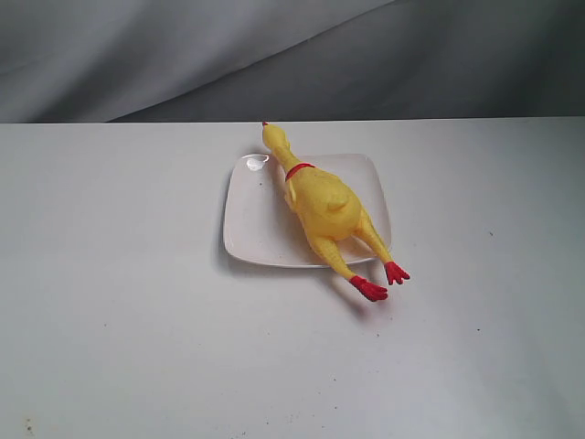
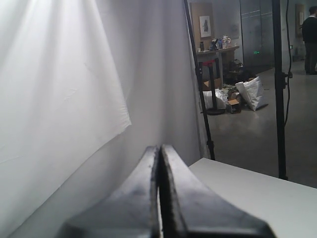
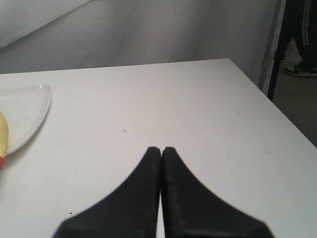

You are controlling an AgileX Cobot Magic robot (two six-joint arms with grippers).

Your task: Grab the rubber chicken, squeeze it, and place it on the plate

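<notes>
- My left tool (image 2: 159, 148) has its two dark fingers pressed together, with nothing between them.
- It is raised off the tabletop (image 2: 247, 196) and faces a pale backdrop cloth (image 2: 59, 89); a black stand pole (image 2: 198, 84) rises beside the cloth.
- My right tool (image 3: 161, 148) is likewise closed, finger against finger, and empty.
- It sits low above bare tabletop (image 3: 148, 94), well apart from the plate (image 3: 27, 111), whose rounded corner shows at the edge of the right wrist view.
- A sliver of yellow with a touch of red lies on that corner of the plate; I take it for part of the rubber chicken (image 3: 2, 134).
- In the exterior view the rubber chicken (image 1: 322, 206) lies on the plate (image 1: 256, 219), its body over the right half.
- Its head and red beak (image 1: 266, 125) reach past the far rim.
- Its red collar (image 1: 298, 169) sits above the plate.
- Its two red feet (image 1: 370, 289) hang past the near right corner, over the tabletop (image 1: 119, 293).
- The left half of the plate is bare and glossy.
</notes>
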